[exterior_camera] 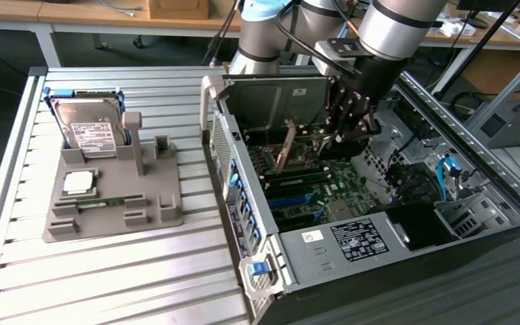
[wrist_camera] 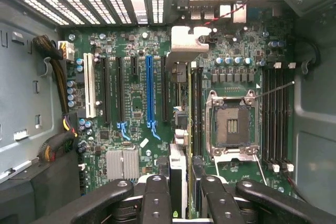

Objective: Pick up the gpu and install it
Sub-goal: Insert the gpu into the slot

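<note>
The gripper (wrist_camera: 184, 190) has its jaws closed narrowly on the gpu (wrist_camera: 180, 77). The card stands edge-on over the motherboard (wrist_camera: 131, 103) inside the open computer case (exterior_camera: 332, 250), with its silver bracket (wrist_camera: 186, 40) toward the vented back wall. Whether it already touches a slot, I cannot tell. I judge the card light and stiff but fragile. The hold belongs on its bare upper edge, away from small parts, because uneven pressure may twist it.

Arm (exterior_camera: 391, 27) enters the exterior view at 1 o'clock, wrist turned down, and the gripper (exterior_camera: 344, 139) points toward 6 o'clock. Wrist view: dark fingers (wrist_camera: 156, 195) stand partly apart, clamped on the gpu (wrist_camera: 178, 161).
</note>
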Controlling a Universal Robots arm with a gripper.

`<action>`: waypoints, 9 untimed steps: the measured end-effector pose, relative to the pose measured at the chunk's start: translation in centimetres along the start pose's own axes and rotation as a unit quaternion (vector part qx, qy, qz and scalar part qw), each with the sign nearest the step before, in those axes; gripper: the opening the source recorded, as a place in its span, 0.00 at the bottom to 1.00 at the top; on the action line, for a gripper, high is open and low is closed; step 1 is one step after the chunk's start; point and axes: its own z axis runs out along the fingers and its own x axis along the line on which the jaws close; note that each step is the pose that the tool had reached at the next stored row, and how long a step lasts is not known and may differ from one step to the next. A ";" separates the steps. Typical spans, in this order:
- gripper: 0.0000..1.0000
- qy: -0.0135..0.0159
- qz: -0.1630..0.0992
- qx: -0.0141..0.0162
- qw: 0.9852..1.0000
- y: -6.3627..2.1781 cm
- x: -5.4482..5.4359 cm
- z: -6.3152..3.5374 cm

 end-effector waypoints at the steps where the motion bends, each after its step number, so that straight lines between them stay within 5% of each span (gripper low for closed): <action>1: 0.27 0.000 0.000 -0.002 1.000 0.00 0.0 0.00; 4: 0.27 0.000 0.000 -0.010 1.000 0.00 0.0 0.01; 9: 0.27 0.000 0.000 -0.010 1.000 0.00 0.0 0.02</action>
